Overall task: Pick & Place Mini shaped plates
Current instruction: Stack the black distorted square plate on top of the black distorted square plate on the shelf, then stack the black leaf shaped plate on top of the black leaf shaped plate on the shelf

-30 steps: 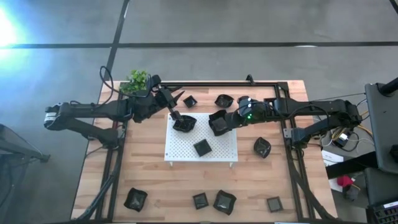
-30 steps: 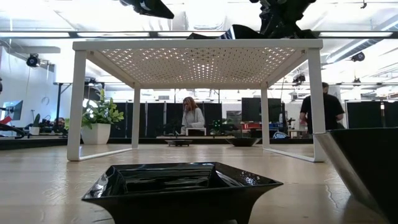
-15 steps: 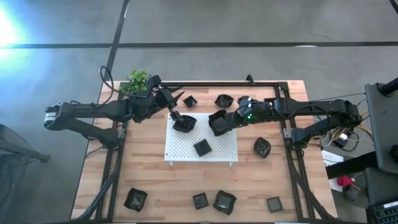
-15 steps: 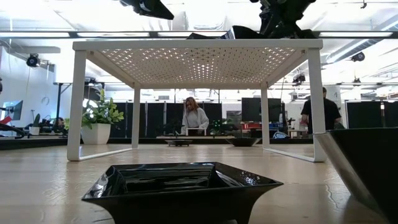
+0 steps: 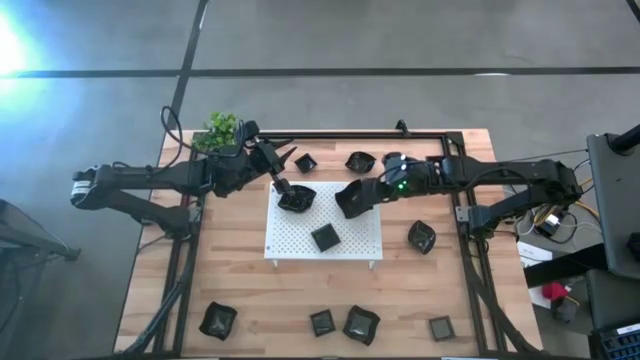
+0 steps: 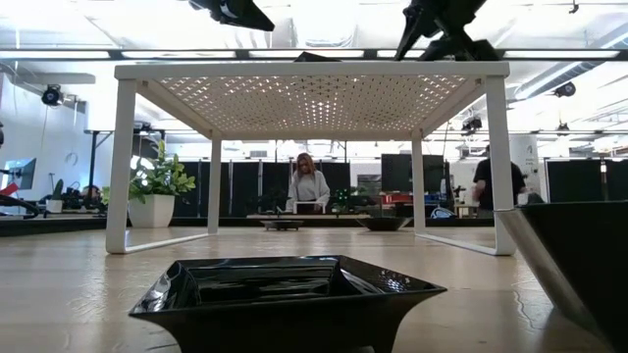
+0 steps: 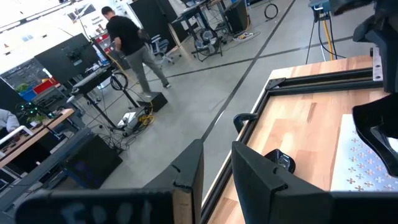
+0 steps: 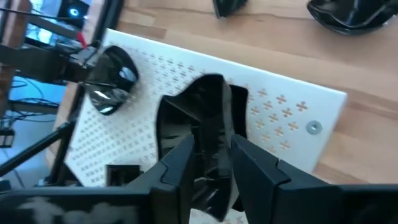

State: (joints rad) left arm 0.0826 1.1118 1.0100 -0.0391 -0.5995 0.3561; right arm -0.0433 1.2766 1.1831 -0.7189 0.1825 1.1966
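Observation:
A white perforated board (image 5: 350, 240) stands on legs mid-table. My right gripper (image 5: 366, 192) is over the board's far right part, opening to let go of a black glossy plate (image 5: 349, 198). My left gripper (image 5: 282, 186) is high over the table's far side, away from a rounded black plate (image 5: 297, 200) that rests on the board's far left part. Its fingers (image 7: 193, 174) are nearly together with nothing between them. A small square plate (image 5: 323, 237) lies flat on the board. The right wrist view shows the released plate (image 8: 211, 124) between the open fingers and the rounded plate (image 8: 113, 81) beyond it. My right gripper has opened around the plate's wall (image 8: 214, 155), coming from the table's right and slanting down. The plate rests on the board. My left gripper is well above the rounded plate and does not touch it.
Two black plates (image 5: 305, 162) (image 5: 360, 160) lie on the table beyond the board, and one (image 5: 421, 237) lies to its right. Several more sit along the near edge, one (image 6: 285, 289) right before the low camera. A green plant (image 5: 222, 128) stands at the far left corner. People stand beyond the table.
My right gripper has risen a little, leaving its plate on the board. The plate was held tipped in the shut gripper a second ago; it now rests on the board. The left arm has kept still.

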